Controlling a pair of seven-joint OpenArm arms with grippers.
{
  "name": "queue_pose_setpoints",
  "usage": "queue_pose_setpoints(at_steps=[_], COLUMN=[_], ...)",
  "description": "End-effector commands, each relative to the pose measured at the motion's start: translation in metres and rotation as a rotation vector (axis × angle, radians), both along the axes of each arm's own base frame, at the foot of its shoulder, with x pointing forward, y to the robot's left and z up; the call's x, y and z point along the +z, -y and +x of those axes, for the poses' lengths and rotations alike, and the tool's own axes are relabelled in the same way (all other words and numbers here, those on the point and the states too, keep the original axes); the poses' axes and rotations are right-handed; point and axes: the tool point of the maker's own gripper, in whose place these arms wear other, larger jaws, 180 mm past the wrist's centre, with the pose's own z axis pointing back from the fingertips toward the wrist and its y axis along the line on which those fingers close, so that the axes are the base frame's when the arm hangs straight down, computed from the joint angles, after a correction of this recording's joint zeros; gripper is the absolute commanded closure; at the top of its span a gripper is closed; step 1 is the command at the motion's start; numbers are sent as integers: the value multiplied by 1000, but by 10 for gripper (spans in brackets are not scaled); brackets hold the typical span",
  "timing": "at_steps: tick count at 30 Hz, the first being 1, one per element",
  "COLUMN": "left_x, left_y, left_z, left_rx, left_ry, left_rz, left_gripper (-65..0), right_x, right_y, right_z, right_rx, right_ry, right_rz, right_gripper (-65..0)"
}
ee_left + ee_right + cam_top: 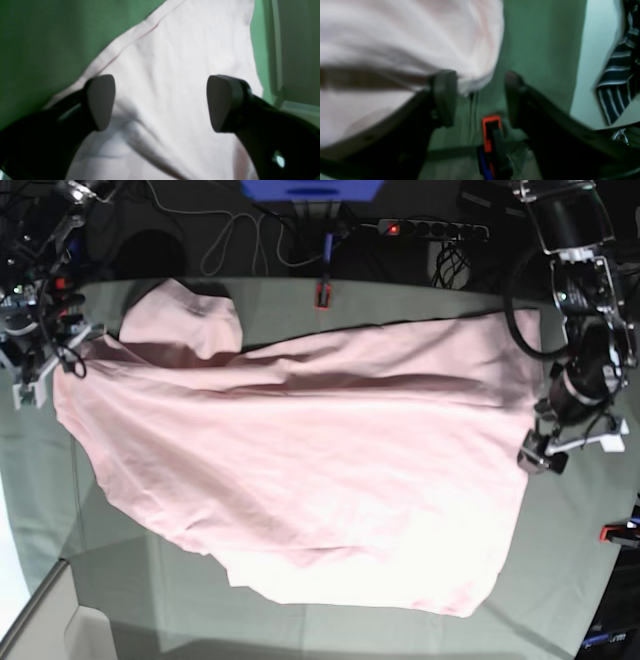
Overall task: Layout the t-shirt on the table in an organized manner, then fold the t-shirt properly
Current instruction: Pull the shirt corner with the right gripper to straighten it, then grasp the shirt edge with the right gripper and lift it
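The pale pink t-shirt [300, 450] lies spread and wrinkled over most of the table [565, 580], one sleeve bunched at the far left corner. My left gripper [162, 102] hangs open just above the shirt [180, 62] near its hemmed edge; in the base view it is at the shirt's right edge [543, 452]. My right gripper [478, 100] also stands open, its left finger [445, 97] against the rim of the shirt [407, 45], with no fabric pinched. In the base view it sits at the shirt's far left edge [55, 360].
A red-and-black clamp [491, 132] grips the table's far edge [322, 293], and another one [620, 532] sits at the right edge. Cables and a power strip [430, 227] lie beyond the table. Striped dark cloth [617, 75] hangs off to the side.
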Motion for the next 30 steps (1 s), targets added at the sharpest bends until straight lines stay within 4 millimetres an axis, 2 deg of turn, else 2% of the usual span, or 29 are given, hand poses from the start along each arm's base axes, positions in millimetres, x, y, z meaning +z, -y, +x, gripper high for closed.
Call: queue_pose_setpoints(at_steps=[1, 4, 7, 10, 12, 19, 24, 30], left_x=[5, -4, -16, -25, -29, -34, -38, -41], left_y=[-4, -5, -6, -11, -25, -44, -54, -61], left_z=[-1, -12, -19, -27, -38, -62, -78, -90], left_rx=[-4, -2, 5, 28, 72, 127, 159, 180], left_ry=[14, -14, -48, -77, -90, -116, -136, -153], left_rz=[15, 16, 5, -3, -5, -4, -1, 4], left_gripper=[-557, -557, -557, -557, -557, -557, -557, -557], right_x=[19, 34, 38, 31, 22, -9, -29, -64], right_y=[9, 13, 2, -15, -31, -63, -88, -103], right_z=[7, 19, 48, 81, 106, 168, 193, 189], right_rx=[-14, -48, -16, 64, 137, 285, 361, 388], right_ry=[61, 122, 167, 156, 126, 18, 32, 21], right_rz=[-34, -34, -3, 30, 38, 43, 100, 210], right_gripper=[-344, -357, -360, -360, -360, -361, -361, -356])
